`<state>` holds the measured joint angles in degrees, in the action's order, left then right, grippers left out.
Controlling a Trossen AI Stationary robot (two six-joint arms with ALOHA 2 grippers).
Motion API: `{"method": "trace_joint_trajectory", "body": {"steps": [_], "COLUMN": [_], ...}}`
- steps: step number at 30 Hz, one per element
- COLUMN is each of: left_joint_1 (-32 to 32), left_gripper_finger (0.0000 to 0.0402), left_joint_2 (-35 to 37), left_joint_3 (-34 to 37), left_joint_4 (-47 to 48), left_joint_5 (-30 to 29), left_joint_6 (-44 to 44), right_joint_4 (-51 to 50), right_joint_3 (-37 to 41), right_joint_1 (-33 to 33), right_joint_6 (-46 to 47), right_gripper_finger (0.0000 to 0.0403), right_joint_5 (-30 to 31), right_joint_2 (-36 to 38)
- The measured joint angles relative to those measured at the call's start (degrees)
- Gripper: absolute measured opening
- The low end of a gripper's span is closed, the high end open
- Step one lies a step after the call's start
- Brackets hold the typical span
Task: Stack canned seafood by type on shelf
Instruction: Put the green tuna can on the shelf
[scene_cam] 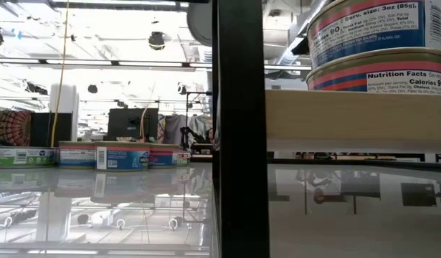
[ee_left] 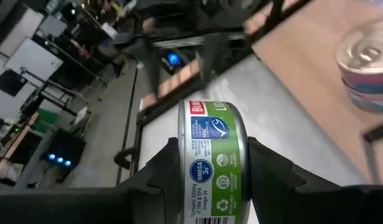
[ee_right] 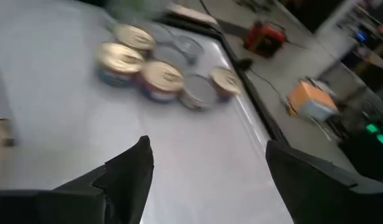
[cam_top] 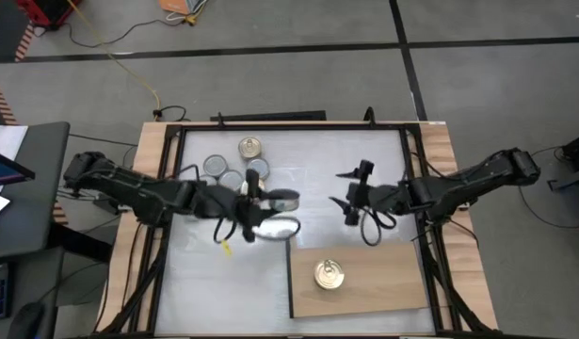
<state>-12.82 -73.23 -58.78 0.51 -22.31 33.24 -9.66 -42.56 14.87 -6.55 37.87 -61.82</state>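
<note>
The left end effector (ee_left: 207, 180) is clamped across the curved wall of a green-labelled tin (ee_left: 211, 158), carried above the desk (cam_top: 204, 273) near the shelf (cam_top: 383, 287). The tin looks stiff, smooth and likely slippery, fairly light, best held across its sides. The right end effector (cam_top: 349, 196), fingers apart and empty, hovers nearby. A two-tin stack (cam_top: 329, 275) sits on the shelf; loose tins (cam_top: 234, 169) cluster behind.

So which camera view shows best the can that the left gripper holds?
The left wrist view: the green-labelled can fills the frame, clamped between the left gripper's fingers. The high view shows it only small, from above. The low view does not show it, and the right wrist view shows only a blurred part of it at the top edge.
</note>
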Motion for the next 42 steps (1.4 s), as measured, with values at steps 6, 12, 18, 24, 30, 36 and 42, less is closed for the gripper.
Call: {"method": "trace_joint_trajectory", "body": {"steps": [6,12,18,24,30,36,42], "left_joint_1": [4.4,5.4,5.8,6.6,7.5,7.6,6.7], "left_gripper_finger": [0.0132,0.0132,0.0132,0.0132,0.0134,0.0184,0.0194], "left_joint_2": [-1.9,-7.4,-11.2,-13.4,-15.6,-16.8,-14.7], "left_joint_3": [-0.1,0.0,0.0,0.0,-0.5,-0.5,-0.4], "left_joint_4": [-9.6,-16.9,-24.6,-28.0,-32.1,-34.4,-30.5], "left_joint_5": [10.3,15.3,17.0,21.8,26.8,25.3,18.2], "left_joint_6": [3.9,8.2,10.7,10.7,9.4,8.3,4.4], "right_joint_4": [13.4,28.4,27.6,26.4,25.3,24.8,18.8], "right_joint_3": [0.1,0.1,0.1,0.1,0.1,0.1,0.0], "right_joint_1": [6.5,9.4,9.8,10.7,11.7,11.7,15.3], "right_joint_6": [-10.4,-24.1,-23.7,-23.7,-23.9,-24.2,-26.4], "right_gripper_finger": [0.0327,0.0327,0.0327,0.0326,0.0293,0.0187,0.0164], "right_joint_5": [4.2,8.5,8.3,8.1,8.0,7.9,13.3], "right_joint_2": [-3.4,-6.0,-6.0,-6.0,-6.0,-6.0,-4.2]}}
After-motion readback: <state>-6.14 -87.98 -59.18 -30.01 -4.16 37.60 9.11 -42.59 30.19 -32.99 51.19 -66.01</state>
